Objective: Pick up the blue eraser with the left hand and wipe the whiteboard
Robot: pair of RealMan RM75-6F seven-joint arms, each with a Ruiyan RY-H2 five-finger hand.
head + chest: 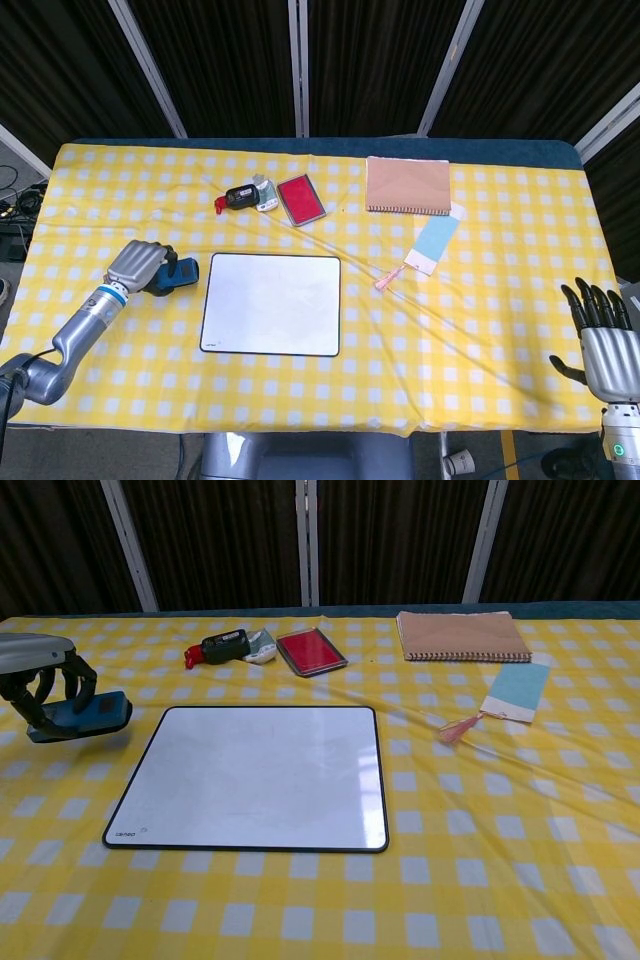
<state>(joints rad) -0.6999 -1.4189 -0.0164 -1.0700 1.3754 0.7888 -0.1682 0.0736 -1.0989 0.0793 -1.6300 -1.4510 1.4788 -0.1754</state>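
My left hand (136, 266) (38, 672) grips the blue eraser (180, 272) (90, 716), with its fingers curled over the top. Hand and eraser are over the yellow checked cloth, left of the whiteboard (272, 304) (257, 775) and off its surface. The whiteboard lies flat at the table's middle, with a black frame and a clean white face. My right hand (603, 340) hovers over the table's right front corner, fingers spread and holding nothing. It shows only in the head view.
At the back lie a black and red device (236, 197) (220, 646), a red pad (301, 198) (311, 650) and a tan spiral notebook (407, 185) (462, 636). A light blue bookmark with a pink tassel (430, 245) (512, 695) sits right of the board.
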